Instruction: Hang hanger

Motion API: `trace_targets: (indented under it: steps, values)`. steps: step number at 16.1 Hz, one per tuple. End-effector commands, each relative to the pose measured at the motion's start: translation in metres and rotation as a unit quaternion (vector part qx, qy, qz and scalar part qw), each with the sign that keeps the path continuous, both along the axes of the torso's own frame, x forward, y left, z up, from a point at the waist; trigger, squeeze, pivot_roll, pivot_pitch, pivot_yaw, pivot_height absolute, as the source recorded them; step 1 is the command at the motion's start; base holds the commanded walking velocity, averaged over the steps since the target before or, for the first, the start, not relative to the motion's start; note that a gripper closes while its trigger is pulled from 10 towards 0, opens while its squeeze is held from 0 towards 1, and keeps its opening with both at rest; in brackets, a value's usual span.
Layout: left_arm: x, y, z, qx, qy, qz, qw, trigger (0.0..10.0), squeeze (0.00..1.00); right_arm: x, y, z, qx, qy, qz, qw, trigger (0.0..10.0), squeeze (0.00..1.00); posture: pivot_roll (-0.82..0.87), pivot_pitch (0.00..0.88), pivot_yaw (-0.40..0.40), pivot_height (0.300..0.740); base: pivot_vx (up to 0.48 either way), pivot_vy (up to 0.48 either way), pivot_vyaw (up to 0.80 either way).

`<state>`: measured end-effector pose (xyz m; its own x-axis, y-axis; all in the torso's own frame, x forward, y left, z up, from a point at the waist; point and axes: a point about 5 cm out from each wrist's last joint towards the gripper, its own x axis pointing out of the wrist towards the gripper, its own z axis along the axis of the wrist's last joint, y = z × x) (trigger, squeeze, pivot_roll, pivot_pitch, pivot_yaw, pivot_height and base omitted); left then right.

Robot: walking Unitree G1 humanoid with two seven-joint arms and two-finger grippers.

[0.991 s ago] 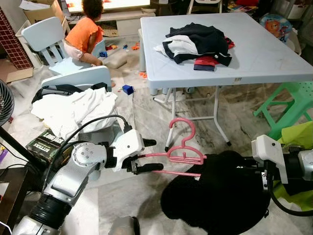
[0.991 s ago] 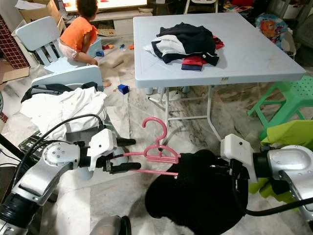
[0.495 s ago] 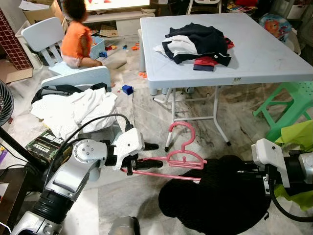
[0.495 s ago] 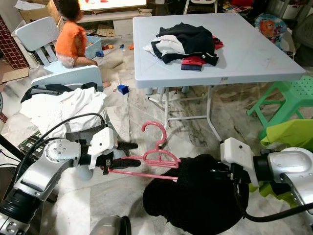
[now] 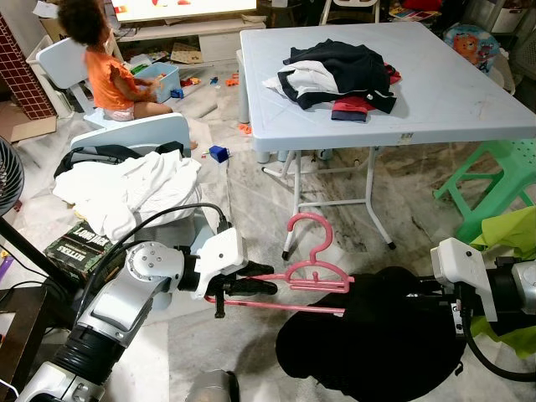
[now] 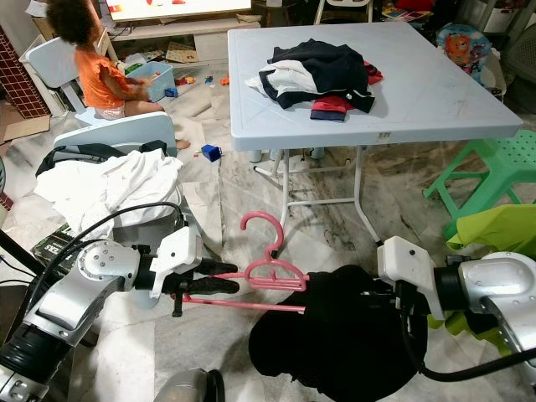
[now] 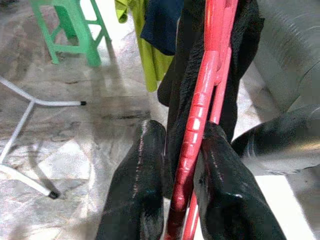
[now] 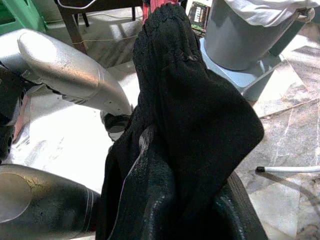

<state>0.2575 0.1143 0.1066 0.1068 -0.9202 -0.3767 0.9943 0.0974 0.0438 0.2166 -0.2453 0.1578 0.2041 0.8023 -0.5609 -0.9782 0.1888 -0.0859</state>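
The left gripper is closing on the end of a pink plastic hanger, its two black fingers still a little open on either side of the hanger's arm, as the left wrist view shows close up. The hanger is held low over the marble floor in front of the robot, lying roughly level with its hook pointing away towards the folding table. The hanger's far end is buried in a black garment that bunches in a dark heap between the two arms. The right gripper is closed on that garment, the cloth gathered between its fingers and draping over them in the right wrist view. On the pale blue table lies a pile of dark, white and red clothes. To the robot's left, white laundry is heaped over a light blue child's chair, and behind it a child in an orange top sits among toys. A green plastic stool stands on the right, with a lime-green cloth just beside the right arm.
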Motion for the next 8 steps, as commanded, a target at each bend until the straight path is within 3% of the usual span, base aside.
trace_targets:
  steps: [1,8]
  values:
    - [-0.0023,0.0001,0.0002,-0.001,0.008,-0.004,1.000,0.0,0.00,0.0030,0.0038,0.0057,0.004,-0.013,0.018,1.000,10.0,0.00,-0.07,0.012,0.036,0.740,0.000,0.000,0.00]
    - [-0.0036,-0.0034,0.0010,-0.026,0.021,0.005,0.999,0.0,0.00,0.0123,0.0085,0.0010,0.007,-0.027,0.014,1.000,10.0,0.00,-0.07,0.012,0.034,0.740,0.000,0.000,0.00]
